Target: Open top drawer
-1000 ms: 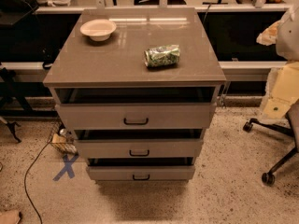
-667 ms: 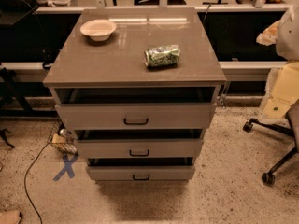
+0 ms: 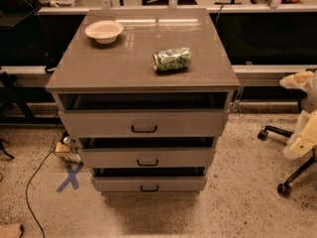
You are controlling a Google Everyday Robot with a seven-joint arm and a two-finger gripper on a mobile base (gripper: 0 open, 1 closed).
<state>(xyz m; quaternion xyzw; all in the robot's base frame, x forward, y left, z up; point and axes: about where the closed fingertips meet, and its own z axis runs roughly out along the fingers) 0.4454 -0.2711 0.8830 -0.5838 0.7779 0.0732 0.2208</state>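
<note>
The top drawer (image 3: 143, 123) is the widest grey front of the cabinet, with a black bar handle (image 3: 144, 129) at its centre. It stands pulled out a little, with a dark gap above its front. The two narrower drawers, middle (image 3: 147, 157) and bottom (image 3: 149, 184), are also slightly out below it. My right gripper is in view. It shows as cream shapes (image 3: 303, 133) at the right edge, well apart from the drawer.
On the cabinet top (image 3: 124, 68) lie a white bowl (image 3: 104, 31) at the back left and a green can (image 3: 172, 59) on its side. Office chair legs (image 3: 285, 186) stand at the right. A cable and a blue X mark (image 3: 70, 176) are on the floor at the left.
The cream shapes at the right edge have shifted lower and further right. The drawers, bowl and can have not moved.
</note>
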